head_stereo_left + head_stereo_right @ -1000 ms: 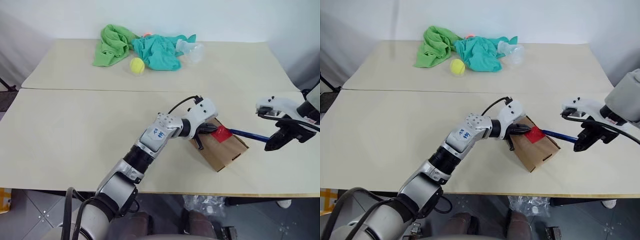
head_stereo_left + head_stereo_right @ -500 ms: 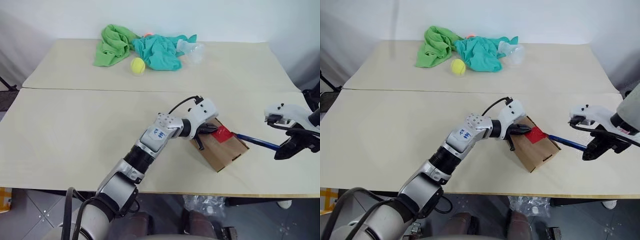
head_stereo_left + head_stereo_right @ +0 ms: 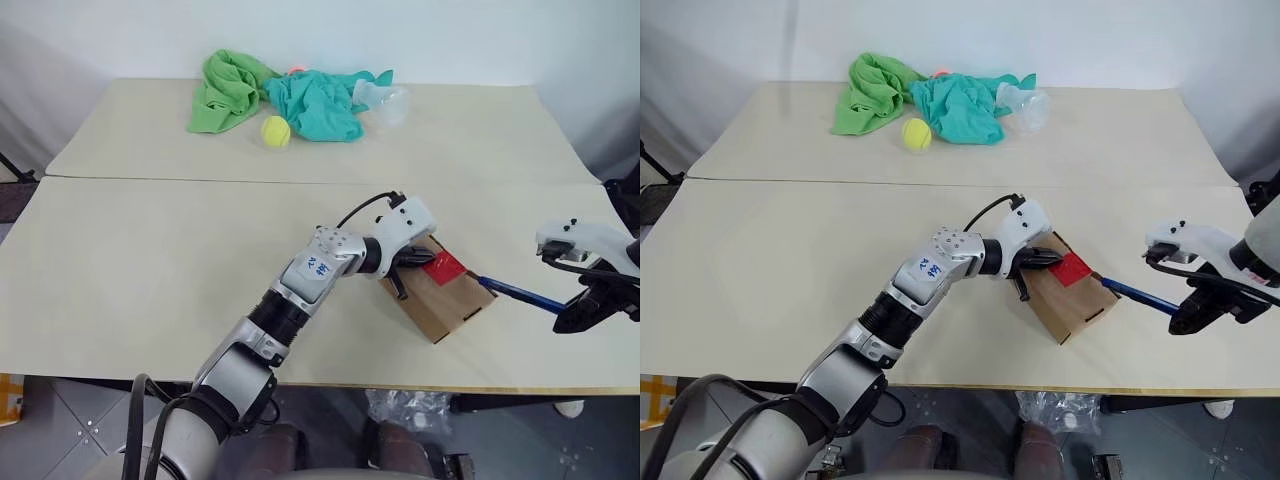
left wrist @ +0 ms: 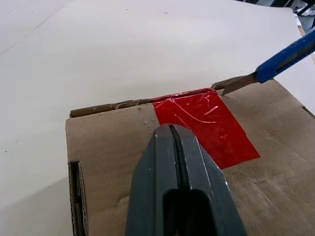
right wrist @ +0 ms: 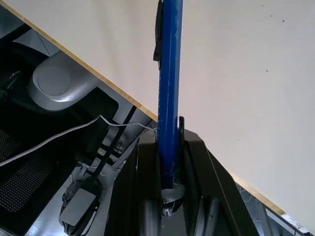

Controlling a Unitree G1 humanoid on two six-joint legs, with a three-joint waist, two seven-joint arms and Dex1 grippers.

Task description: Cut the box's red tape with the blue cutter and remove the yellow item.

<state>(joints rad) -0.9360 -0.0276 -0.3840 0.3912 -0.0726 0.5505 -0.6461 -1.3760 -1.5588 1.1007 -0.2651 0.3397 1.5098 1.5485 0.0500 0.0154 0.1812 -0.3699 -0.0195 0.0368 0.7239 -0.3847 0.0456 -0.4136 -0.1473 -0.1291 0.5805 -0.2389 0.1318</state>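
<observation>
The brown box (image 3: 447,298) lies near the table's front edge, and the red tape (image 3: 441,267) crosses its flap seam. My left gripper (image 3: 415,263) is shut, its tips resting on the box top just beside the red tape (image 4: 204,125). To the right of the box, my right gripper (image 3: 573,318) is shut on the blue cutter (image 3: 512,293). The cutter's blade (image 4: 235,85) lies at the box's edge by a corner of the tape. In the right wrist view the blue cutter (image 5: 168,83) runs out from between the fingers (image 5: 197,162). The yellow item is in sight.
At the table's far side lie a green cloth (image 3: 226,89), a teal cloth (image 3: 316,104), a yellow-green tennis ball (image 3: 275,131) and a clear plastic piece (image 3: 384,101). The table's front edge (image 3: 420,386) runs close under my right gripper.
My right gripper has drawn back to the right and toward the front edge with the cutter, pulling its blade off the tape to the box's edge. The left arm has stayed put.
</observation>
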